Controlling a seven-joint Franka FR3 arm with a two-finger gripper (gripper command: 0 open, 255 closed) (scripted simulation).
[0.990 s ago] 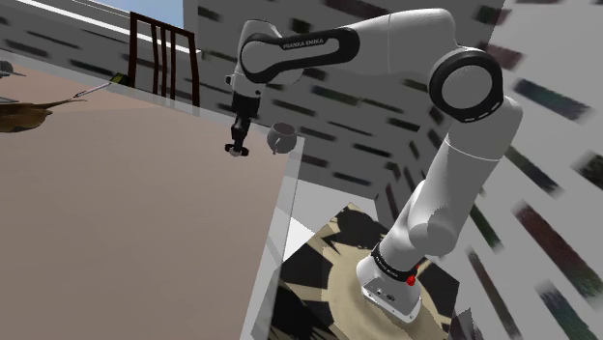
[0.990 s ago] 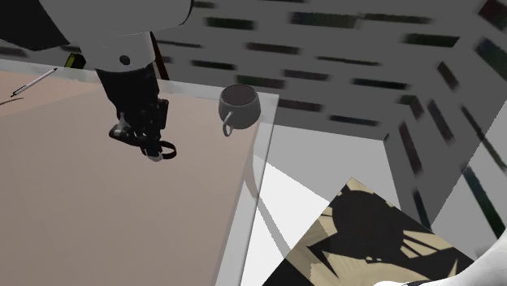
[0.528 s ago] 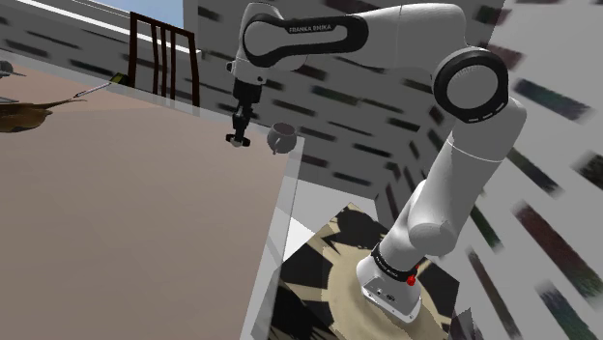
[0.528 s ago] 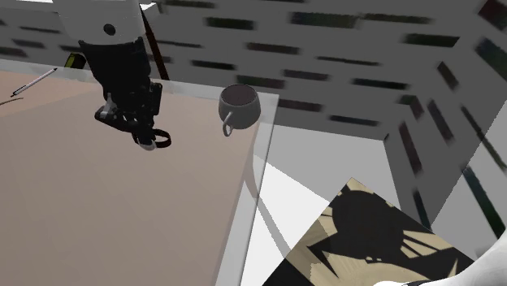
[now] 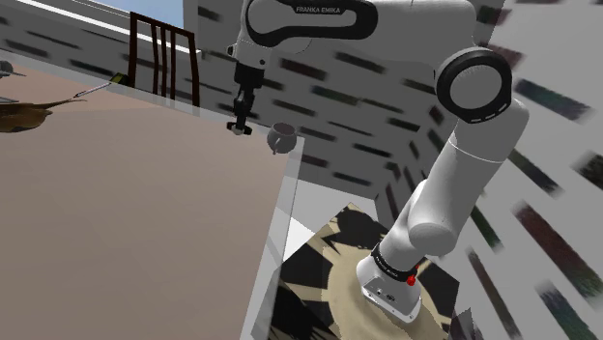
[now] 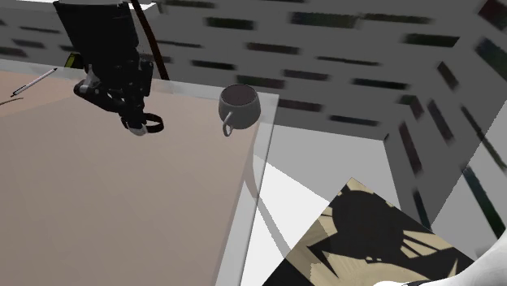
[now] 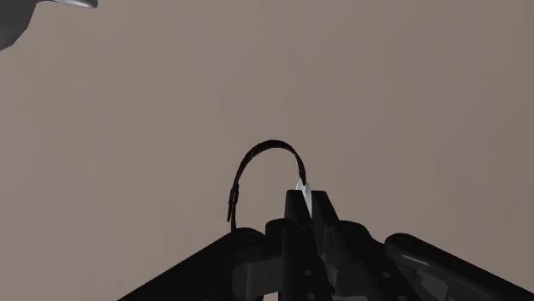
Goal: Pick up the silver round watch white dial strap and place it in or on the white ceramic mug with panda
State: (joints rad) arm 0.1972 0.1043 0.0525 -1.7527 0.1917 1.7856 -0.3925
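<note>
The watch hangs in the air above the brown table (image 5: 145, 212), with my gripper (image 5: 238, 124) shut on it. In the second exterior view its dark strap (image 6: 153, 124) loops out beside the black fingers (image 6: 134, 122). The wrist view has the strap loop (image 7: 257, 162) curving up from the gripper (image 7: 304, 205), with a pale sliver of the watch case (image 7: 301, 190) pinched between the fingers. The grey-white mug (image 5: 281, 138) stands upright at the table's far corner, its handle facing the front (image 6: 240, 104). It lies to the shoulder view's right of the gripper, and lower.
A dark wooden chair (image 5: 164, 53) stands behind the table's far edge. A pen-like thing (image 6: 32, 81) and a dark flat object (image 5: 19, 114) lie far off at the left. The table's edge (image 6: 252, 187) drops to a patterned floor (image 6: 382, 236).
The gripper has risen with the watch, lifting it farther off the tabletop and drifting toward the second exterior view's upper left. The mug has not moved.
</note>
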